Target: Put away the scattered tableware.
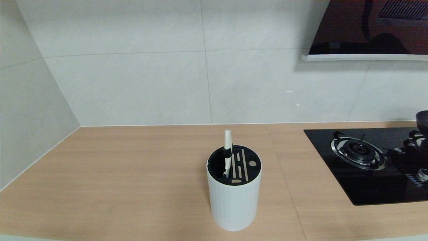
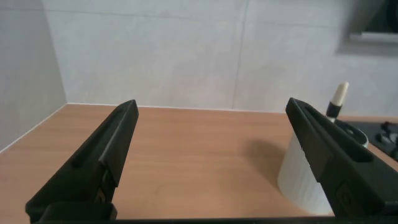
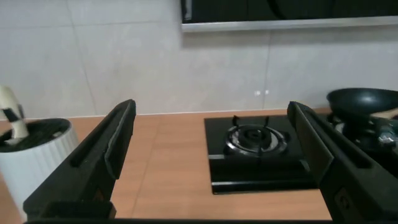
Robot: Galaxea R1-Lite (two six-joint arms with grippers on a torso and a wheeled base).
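A white ribbed utensil holder (image 1: 234, 197) with a black slotted top stands on the wooden counter near its front edge. One utensil with a cream and black handle (image 1: 227, 147) sticks up out of a slot at the holder's left side. In the left wrist view my left gripper (image 2: 211, 106) is open with nothing between its fingers; the holder (image 2: 301, 171) shows partly behind one finger. My right gripper (image 3: 211, 106) is open too, with the holder (image 3: 31, 155) off to one side and the stove beyond the fingers.
A black gas stove (image 1: 371, 164) is set into the counter at the right, with a dark pan (image 3: 364, 102) on its far burner. A range hood (image 1: 367, 30) hangs above it. Tiled walls close the back and left.
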